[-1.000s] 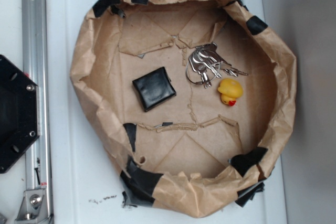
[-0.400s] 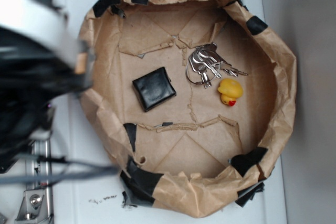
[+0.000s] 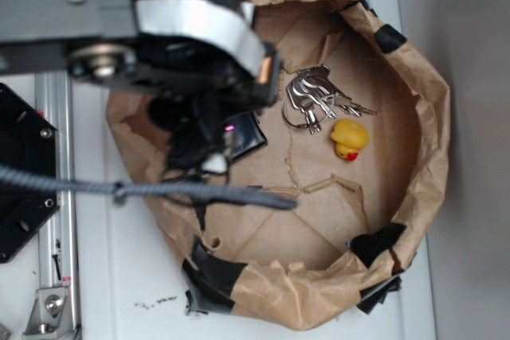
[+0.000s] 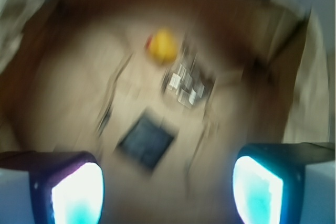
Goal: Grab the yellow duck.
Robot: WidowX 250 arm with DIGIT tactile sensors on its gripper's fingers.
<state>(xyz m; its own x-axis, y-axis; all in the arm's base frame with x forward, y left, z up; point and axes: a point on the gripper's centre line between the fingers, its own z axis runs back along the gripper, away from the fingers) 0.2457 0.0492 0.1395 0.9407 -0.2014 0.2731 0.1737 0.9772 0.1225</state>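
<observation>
Three things lie on the floor of the crumpled brown paper basin patched with black tape (image 3: 430, 117): the small yellow rubber duck (image 3: 350, 138), a bunch of silver keys on a ring (image 3: 312, 99), and a flat black square wallet (image 3: 245, 136) that your arm partly covers in the exterior view. The duck sits apart from the paper wall, just beside the keys without clearly touching them. Its red-orange beak points toward the lower edge of the exterior view, away from the keys; its body is too rounded for you to read a long axis.

Your gripper (image 4: 168, 184) has its jaws spread wide with nothing between them. In the blurred wrist view the wallet lies nearest, just ahead of the gap, the keys further ahead, and the duck beyond them, well clear of both fingers (image 4: 76, 192).
</observation>
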